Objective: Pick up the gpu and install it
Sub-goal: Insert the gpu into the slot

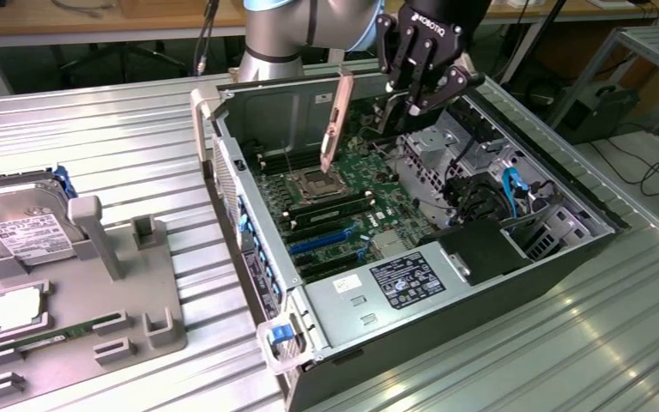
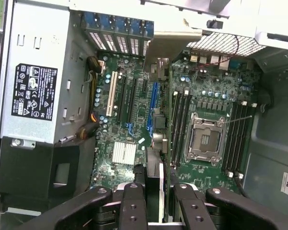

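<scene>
The gripper (image 1: pixel 412 103), at the exterior view's upper centre, pinches the gpu (image 1: pixel 336 120) upright above the open computer case (image 1: pixel 559 257).

White "ROBOTIQ" lettering on the black pincer (image 1: pixel 419 93) body, read in the exterior view. Black label (image 2: pixel 34 91) on the silver power supply (image 2: pixel 36 52): white print and certification marks, too small to read.

The gripper (image 1: pixel 412 101) hides part of the gpu (image 1: pixel 335 124). The hard drive (image 1: pixel 15 225) runs off the exterior view's left edge.
</scene>
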Available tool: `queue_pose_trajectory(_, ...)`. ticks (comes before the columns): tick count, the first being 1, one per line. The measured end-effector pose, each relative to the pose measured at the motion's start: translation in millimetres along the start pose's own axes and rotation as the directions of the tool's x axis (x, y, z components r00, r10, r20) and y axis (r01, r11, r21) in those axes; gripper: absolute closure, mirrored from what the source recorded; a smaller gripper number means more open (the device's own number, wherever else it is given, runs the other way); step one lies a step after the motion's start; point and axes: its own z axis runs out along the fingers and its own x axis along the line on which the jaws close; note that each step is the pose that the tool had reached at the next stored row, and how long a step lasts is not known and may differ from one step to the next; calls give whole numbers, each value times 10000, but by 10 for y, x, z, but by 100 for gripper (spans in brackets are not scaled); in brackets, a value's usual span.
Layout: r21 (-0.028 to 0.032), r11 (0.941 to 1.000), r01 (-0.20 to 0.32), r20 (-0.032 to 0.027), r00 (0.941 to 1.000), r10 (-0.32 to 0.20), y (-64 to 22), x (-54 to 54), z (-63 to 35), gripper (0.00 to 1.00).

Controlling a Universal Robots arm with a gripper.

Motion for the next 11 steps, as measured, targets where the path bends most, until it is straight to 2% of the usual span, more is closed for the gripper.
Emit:
queue_pose_trajectory(8,14,10000,0,8,10000,0,-1,0,26,73)
queue_pose_trajectory(9,22,10000,0,6,10000,0,-1,0,31,73)
queue_pose_trajectory(11,75,10000,-1,4,10000,1,-1,0,39,73)
